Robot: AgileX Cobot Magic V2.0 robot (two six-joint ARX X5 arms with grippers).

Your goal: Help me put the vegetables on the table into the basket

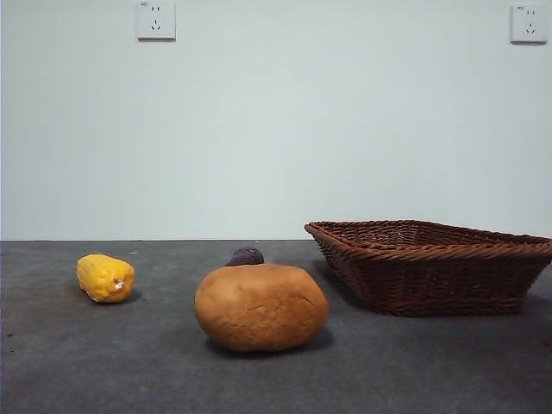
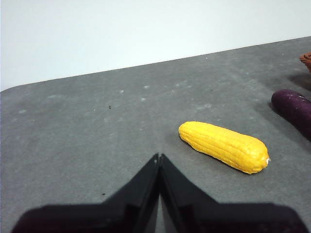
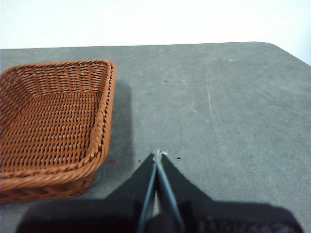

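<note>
- on my front feed i see the dark grey surface [image 1: 69, 362] carrying all three vegetables, none in the basket [image 1: 431, 267], which sits at the right of the frame.
- the yellow corn cob [image 1: 105, 278] lies at the left of the frame, well apart from the basket.
- the big tan potato lump [image 1: 260, 306] sits low centre, nearest the camera, its shadow under it.
- the dark purple piece [image 1: 246, 257] peeks out just behind the potato's top; i cannot tell whether they touch.
- my left gripper [image 2: 159, 156] has its jaws clenched together with nothing between them, tips near the corn cob [image 2: 223, 146] but apart from it; the purple piece [image 2: 294, 109] shows at the right edge of that feed.
- my right gripper [image 3: 158, 154] also has its jaws pressed together on nothing, just beside the basket's [image 3: 53, 116] braided rim; what i see of the basket's inside holds nothing.
- two wall sockets [image 1: 156, 20] sit in the top corners of the front feed.
</note>
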